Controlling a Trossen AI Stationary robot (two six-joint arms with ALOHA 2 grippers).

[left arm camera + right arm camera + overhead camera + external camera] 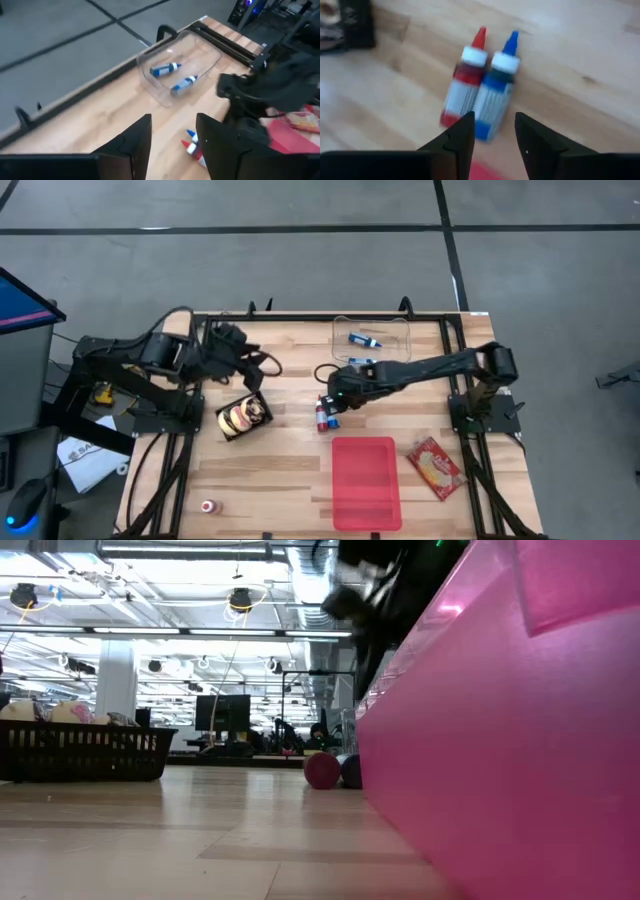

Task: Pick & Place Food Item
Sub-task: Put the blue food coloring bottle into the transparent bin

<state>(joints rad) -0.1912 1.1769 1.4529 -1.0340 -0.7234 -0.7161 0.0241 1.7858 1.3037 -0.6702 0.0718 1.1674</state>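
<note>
Two small squeeze bottles lie side by side on the wood table, one red (465, 80) and one blue (495, 85); in the high view they lie at the table's middle (325, 418). My right gripper (494, 120) hangs open just above their base ends, pointing steeply down, and nothing sits between its fingers. My left gripper (173, 120) is open and empty, raised over the table's far left part (255, 370). A black tray of pastries (243, 417) rests flat near it. A snack bag (435, 467) lies at the right.
A clear bin (372, 340) holding blue bottles stands at the far edge. A pink tray (365, 480) lies near the front edge and fills the low view's right side (500, 740). A small round item (207, 506) lies at the front left.
</note>
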